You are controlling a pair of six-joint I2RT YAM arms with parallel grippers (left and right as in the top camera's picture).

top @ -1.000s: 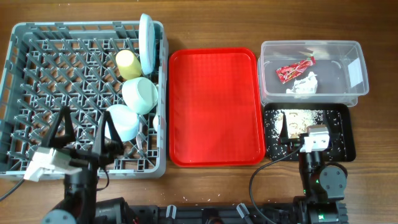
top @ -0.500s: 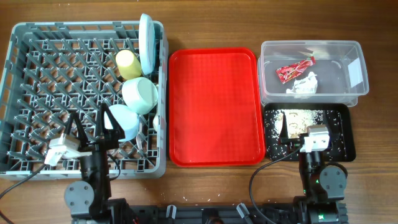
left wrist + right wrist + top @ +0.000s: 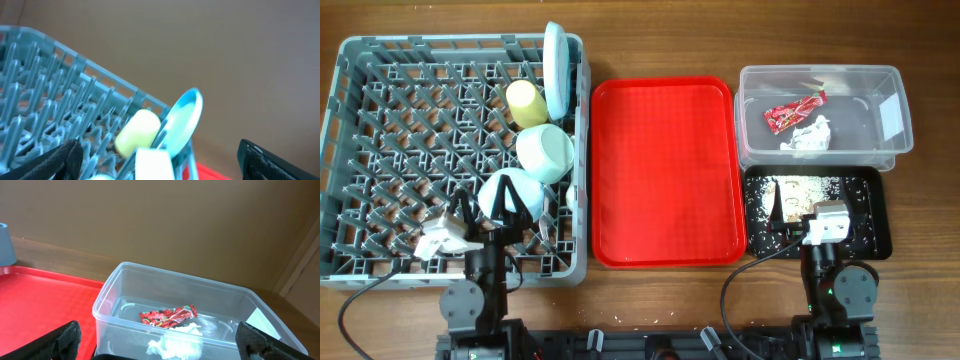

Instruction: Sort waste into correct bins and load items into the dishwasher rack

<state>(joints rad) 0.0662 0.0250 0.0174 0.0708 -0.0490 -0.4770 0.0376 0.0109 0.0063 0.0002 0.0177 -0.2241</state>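
1. Left gripper [image 3: 490, 212]: black fingers splayed wide, nothing held, poised over the near right part of the rack, directly above a rounded, glossy pale blue bowl [image 3: 520, 200].
2. Just beyond it, in a line toward the far side: smooth mint green bowl [image 3: 545, 152], then a small yellow cup [image 3: 526, 102] lying among the pegs, then a round pale blue plate [image 3: 555, 70] standing on edge along the rack's right wall.
3. Around all of these: dishwasher rack [image 3: 360, 48], a large square grey plastic crate with a lattice of pegs and open grid walls, on the left of the wooden table [image 3: 650, 40].
4. Right gripper [image 3: 807, 208]: black fingers likewise spread wide and empty, above the shallow black rectangular tray [image 3: 870, 215] at the near right.
5. Across that tray: whitish rice-like scraps [image 3: 810, 187], grainy and scattered, thickest toward its far edge.
6. Just behind the tray: clear rectangular plastic tub [image 3: 895, 110] with rounded corners, holding a red crinkled snack wrapper [image 3: 794, 111] and, just beside it on the near side, a crumpled white paper napkin [image 3: 808, 135].
7. Between rack and bins: flat red serving tray [image 3: 665, 170], rectangular, with a raised rim.
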